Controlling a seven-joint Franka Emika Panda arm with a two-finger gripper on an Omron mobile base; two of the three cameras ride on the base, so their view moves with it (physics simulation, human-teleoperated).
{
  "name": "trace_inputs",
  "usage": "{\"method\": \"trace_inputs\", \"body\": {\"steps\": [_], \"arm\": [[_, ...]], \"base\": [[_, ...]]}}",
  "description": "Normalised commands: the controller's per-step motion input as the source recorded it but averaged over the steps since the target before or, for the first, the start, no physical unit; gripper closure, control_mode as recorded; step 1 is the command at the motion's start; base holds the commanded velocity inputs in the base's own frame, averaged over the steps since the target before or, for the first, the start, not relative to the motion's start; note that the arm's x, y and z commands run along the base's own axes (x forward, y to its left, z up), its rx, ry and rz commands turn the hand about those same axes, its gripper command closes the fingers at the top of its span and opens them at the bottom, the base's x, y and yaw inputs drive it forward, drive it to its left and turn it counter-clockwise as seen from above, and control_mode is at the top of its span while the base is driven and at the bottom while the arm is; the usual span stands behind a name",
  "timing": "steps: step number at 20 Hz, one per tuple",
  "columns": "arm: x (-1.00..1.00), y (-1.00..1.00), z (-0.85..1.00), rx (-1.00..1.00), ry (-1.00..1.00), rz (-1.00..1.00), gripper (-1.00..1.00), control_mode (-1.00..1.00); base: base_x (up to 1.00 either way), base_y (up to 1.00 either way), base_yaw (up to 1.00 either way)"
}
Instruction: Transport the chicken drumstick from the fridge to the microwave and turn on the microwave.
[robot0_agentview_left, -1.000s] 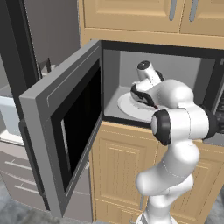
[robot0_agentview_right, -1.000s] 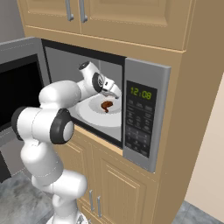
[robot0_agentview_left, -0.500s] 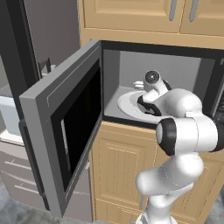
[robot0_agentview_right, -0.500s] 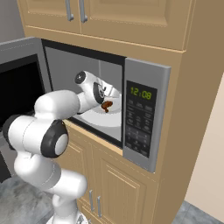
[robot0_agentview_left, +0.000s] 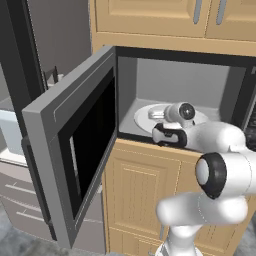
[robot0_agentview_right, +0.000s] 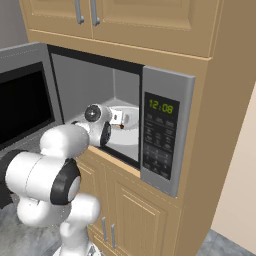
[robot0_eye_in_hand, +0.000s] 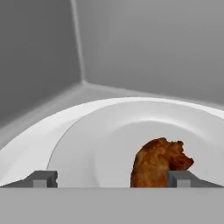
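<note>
Small reddish-brown chicken drumstick lies on the white round turntable plate, at one o'clock from the spread, empty gripper.

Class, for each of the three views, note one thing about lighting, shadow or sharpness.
Left base view: microwave cavity evenly lit, door window black. Right base view: green clock digits glow, crisp. Hand view: chicken drumstick looks soft-edged, faint shading on the plate.

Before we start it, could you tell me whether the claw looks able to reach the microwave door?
Probably yes: the door hangs wide open beside the arm, and the claw is open, empty, at the cavity mouth.
</note>
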Motion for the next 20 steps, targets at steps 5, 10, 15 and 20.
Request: {"method": "trace_inputs", "body": {"steps": [5, 10, 15, 20], "arm": [[-0.53, 0.04, 0.88, -0.09, -0.05, 0.30, -1.00, -1.00], [-0.58, 0.05, 1.00, -0.10, -0.09, 0.18, -1.00, -1.00], [-0.52, 0.34, 0.93, -0.14, 0.00, 0.09, -1.00, -1.00], [-0.58, 0.32, 0.90, -0.16, 0.00, 0.04, -1.00, -1.00]], "base": [[0.00, 0.00, 0.00], [0.00, 0.00, 0.00], [0.00, 0.00, 0.00], [0.00, 0.00, 0.00]]}}
